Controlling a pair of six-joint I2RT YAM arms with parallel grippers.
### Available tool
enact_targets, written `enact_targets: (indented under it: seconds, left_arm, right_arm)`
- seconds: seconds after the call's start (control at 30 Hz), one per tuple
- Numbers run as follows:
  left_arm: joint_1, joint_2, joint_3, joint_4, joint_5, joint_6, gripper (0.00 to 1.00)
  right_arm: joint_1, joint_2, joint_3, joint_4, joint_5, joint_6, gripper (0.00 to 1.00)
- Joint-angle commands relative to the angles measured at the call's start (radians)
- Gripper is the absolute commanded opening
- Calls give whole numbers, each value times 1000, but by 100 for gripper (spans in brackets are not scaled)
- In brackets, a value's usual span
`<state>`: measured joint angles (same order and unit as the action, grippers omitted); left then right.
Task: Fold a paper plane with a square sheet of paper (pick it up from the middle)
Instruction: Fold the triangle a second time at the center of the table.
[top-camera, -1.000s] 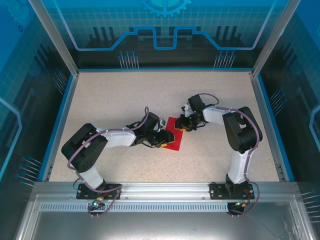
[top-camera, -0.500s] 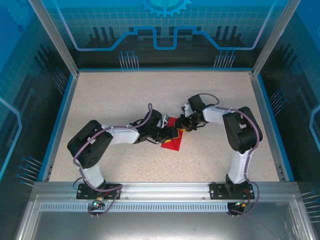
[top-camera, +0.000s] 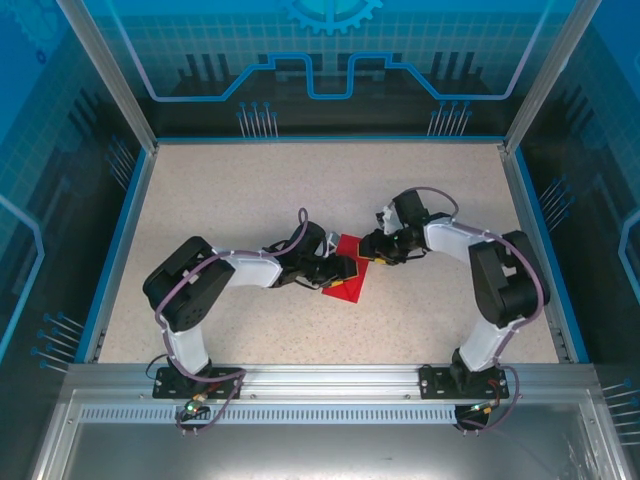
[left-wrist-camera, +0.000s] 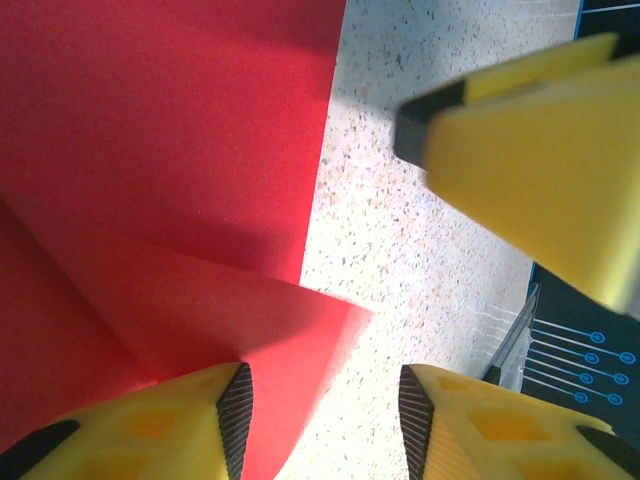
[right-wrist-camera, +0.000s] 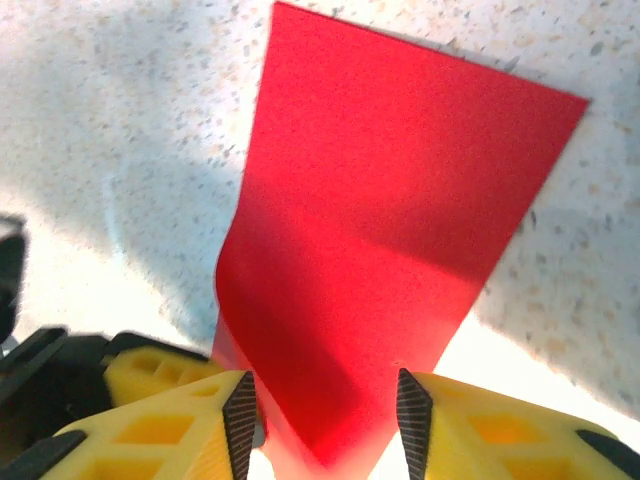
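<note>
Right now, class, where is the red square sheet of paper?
In the top view, the square sheet of paper sits mid-table, between the left fingers and the right fingers.

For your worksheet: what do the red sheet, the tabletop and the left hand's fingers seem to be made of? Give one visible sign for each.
Red sheet: thin matte paper, seemingly; it holds sharp creases and curls. Tabletop: speckled beige, stone-like or laminate, unclear which. Fingers of the left hand: yellow, probably moulded plastic, with black, possibly rubber pads.
</note>
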<state>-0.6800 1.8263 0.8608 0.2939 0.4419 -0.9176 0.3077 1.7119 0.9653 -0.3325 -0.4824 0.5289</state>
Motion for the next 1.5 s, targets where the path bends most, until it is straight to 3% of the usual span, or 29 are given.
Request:
enact_targets:
  seconds: [0.0, 0.07, 0.17, 0.37, 0.57, 0.97, 1.2, 1.47]
  left_arm:
    - [-1, 21, 6, 31, -2, -4, 49]
    - [-2, 23, 9, 35, 2, -4, 55]
    - [-1, 23, 15, 32, 4, -2, 56]
    - [-2, 24, 16, 8, -14, -6, 41]
    - [-2, 24, 15, 1, -17, -8, 33]
    - [-1, 22, 24, -15, -23, -5, 32]
    - [-1, 15, 23, -14, -20, -5, 31]
    - [-1, 25, 29, 20, 3, -17, 30]
  right_arm:
    - [-8, -61, -48, -35, -49, -35, 46]
    - [-8, -79, -68, -40, -54, -40, 47]
    - [-7, -88, -80, -42, -57, -42, 47]
    - [-7, -61, -117, -34, -80, -59, 45]
    - [8, -7, -99, -15, -115, -66, 42]
    - [28, 49, -92, 46, -183, -39, 29]
    - [27, 63, -92, 35, -117, -33, 11]
    - [27, 79, -54, 10, -67, -57, 9]
